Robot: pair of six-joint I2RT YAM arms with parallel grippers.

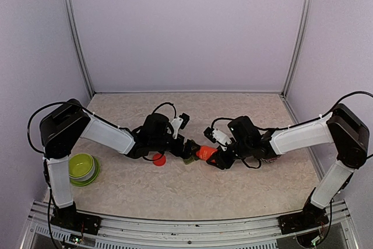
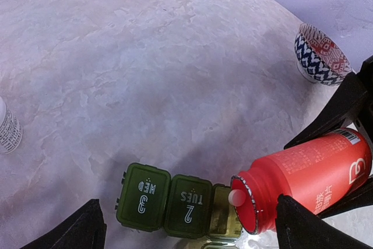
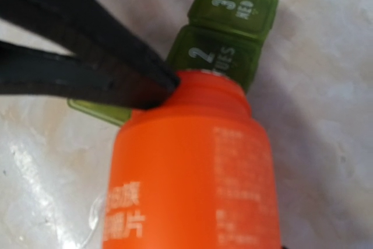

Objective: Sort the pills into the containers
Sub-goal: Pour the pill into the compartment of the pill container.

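The containers point(image 2: 169, 199), a dark green strip of three joined boxes, lie on the table right under the mouth of the red bottle point(image 2: 309, 176); the boxes marked 3 and 2 have their lids shut, and the end box point(image 2: 223, 221), nearest the bottle, stands open. The right claw point(image 1: 215, 157) is part closed around the bottle's body and holds it tipped almost on its side, mouth toward that open box; one white pill point(image 2: 236, 197) sits at the bottle's lip. The left claw point(image 2: 187, 200) is spread wide and holds nothing; it hangs over the strip beside the bottle's mouth.

The pour looks to be at its delicate point; a little more tilt could send several pills out at once, crowding one box or scattering them on the table; the pill at the lip could strike the box's rim and bounce away; nothing pins the strip, so a nudge from the bottle's neck could slide it out from under the mouth; the smooth round bottle could also turn in the grip.
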